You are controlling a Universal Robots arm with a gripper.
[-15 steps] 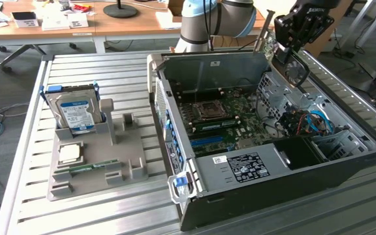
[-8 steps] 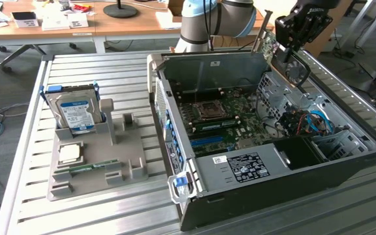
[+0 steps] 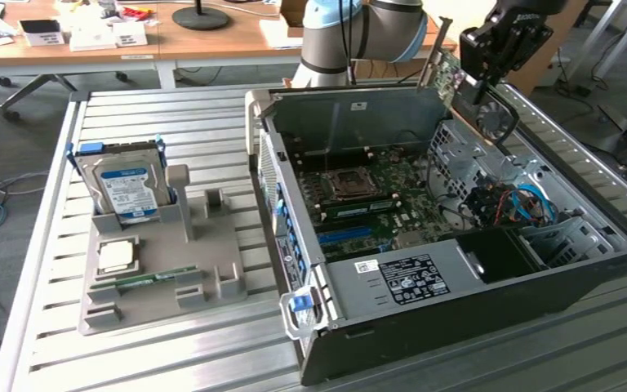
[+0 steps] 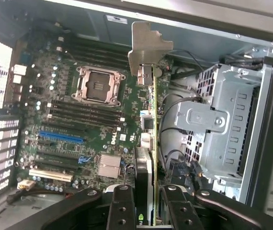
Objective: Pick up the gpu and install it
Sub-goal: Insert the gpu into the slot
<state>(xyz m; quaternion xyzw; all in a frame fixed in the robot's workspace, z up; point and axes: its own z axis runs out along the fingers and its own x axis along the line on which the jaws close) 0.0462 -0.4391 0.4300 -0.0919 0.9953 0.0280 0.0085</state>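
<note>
The gpu [image 3: 446, 72], a thin card with a silver end bracket, hangs on edge above the far rim of the open computer case [image 3: 575, 269]. My gripper [image 3: 486, 80] is shut on it from the exterior view's right. In the wrist view the gpu [image 4: 154, 129] is edge-on, its bracket [image 4: 146, 48] pointing away from me. My gripper [image 4: 146, 206] clamps it between two black fingers [image 4: 122, 208]. Below lies the motherboard [image 4: 78, 120], with an empty processor socket [image 4: 99, 85] and a blue slot [image 4: 62, 138]. The card hangs beside the board, over its edge toward the drive cage.
A metal drive cage [image 4: 222, 129] and cables sit inside the case beside the card. On the slatted table [image 3: 161, 359], a grey holder [image 3: 210, 245] carries a hard drive [image 3: 128, 188], a processor [image 3: 117, 256] and a memory stick [image 3: 144, 282]. A wooden desk [image 3: 226, 41] stands behind.
</note>
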